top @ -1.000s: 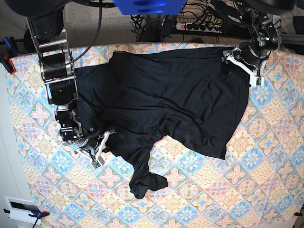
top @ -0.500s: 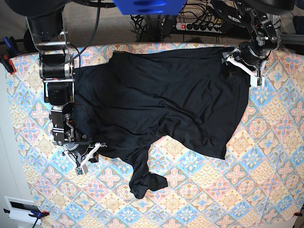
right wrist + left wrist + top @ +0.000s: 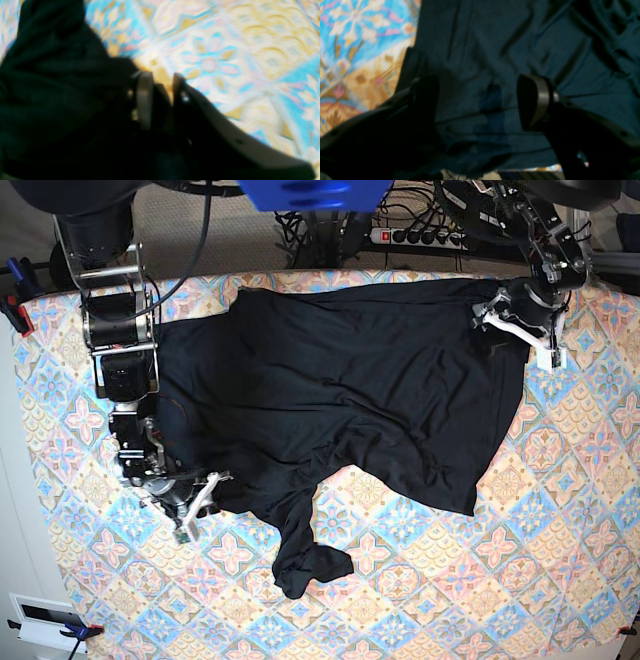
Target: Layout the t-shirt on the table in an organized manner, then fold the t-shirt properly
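T-shirt (image 3: 360,390) lies rumpled across the far half of the tabletop (image 3: 560,580). My left claw (image 3: 477,105) gapes wide over its far corner, gripping nothing. My right claw (image 3: 160,100), slightly parted, sits at the near hem, nearer the bunched sleeve; whether it pinches cloth I cannot tell.

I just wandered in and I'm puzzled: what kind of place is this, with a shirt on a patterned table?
Probably a robotics lab or test bench, not a home. Two robot arms flank a cloth-covered table bearing a black t-shirt, and a white strip with a dark cable lies at one corner.
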Controlling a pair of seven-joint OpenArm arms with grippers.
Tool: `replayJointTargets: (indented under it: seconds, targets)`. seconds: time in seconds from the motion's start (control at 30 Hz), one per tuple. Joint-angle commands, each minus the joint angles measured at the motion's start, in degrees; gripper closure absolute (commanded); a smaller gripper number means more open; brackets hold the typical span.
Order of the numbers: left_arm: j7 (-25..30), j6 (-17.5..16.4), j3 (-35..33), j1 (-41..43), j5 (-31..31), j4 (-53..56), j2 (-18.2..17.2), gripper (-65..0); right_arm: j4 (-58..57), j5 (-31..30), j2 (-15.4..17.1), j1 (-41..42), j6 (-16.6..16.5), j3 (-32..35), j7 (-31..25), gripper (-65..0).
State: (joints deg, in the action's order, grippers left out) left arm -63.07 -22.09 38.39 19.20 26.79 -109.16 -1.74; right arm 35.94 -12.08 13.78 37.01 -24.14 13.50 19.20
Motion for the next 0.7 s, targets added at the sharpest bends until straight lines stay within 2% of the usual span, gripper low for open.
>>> replayJointTargets:
  seconds: [0.0, 0.07, 0.13, 0.37, 0.53, 0.67]
  targets:
    - [1.0, 0.0, 0.2, -0.3, 0.8, -0.9, -0.5, -45.0, 1.1, -0.5, 0.2, 2.1, -0.6, 1.8, -1.3, -18.5]
    - [1.0, 0.0, 0.2, -0.2, 0.8, -0.9, -0.5, -45.0, 1.1, -0.5, 0.2, 2.1, -0.7, 5.4, -1.3, -22.3]
    - [1.0, 0.0, 0.2, -0.1, 0.8, -0.9, -0.5, -45.0, 1.1, -0.6, 0.4, 2.1, -0.7, 7.6, -1.5, -23.2]
    - [1.0, 0.0, 0.2, 0.0, 0.8, -0.9, -0.5, -45.0, 0.9, -0.8, 0.6, 2.1, -0.6, 7.8, -1.8, -23.4]
    - [1.0, 0.0, 0.2, 0.1, 0.8, -0.9, -0.5, -45.0, 0.8, -0.6, 0.6, 2.1, -0.6, 1.6, -1.8, -23.5]
    - [1.0, 0.0, 0.2, 0.2, 0.8, -0.9, -0.6, -45.0, 0.8, 0.7, 1.0, 2.1, -0.5, 0.4, -1.8, -23.6]
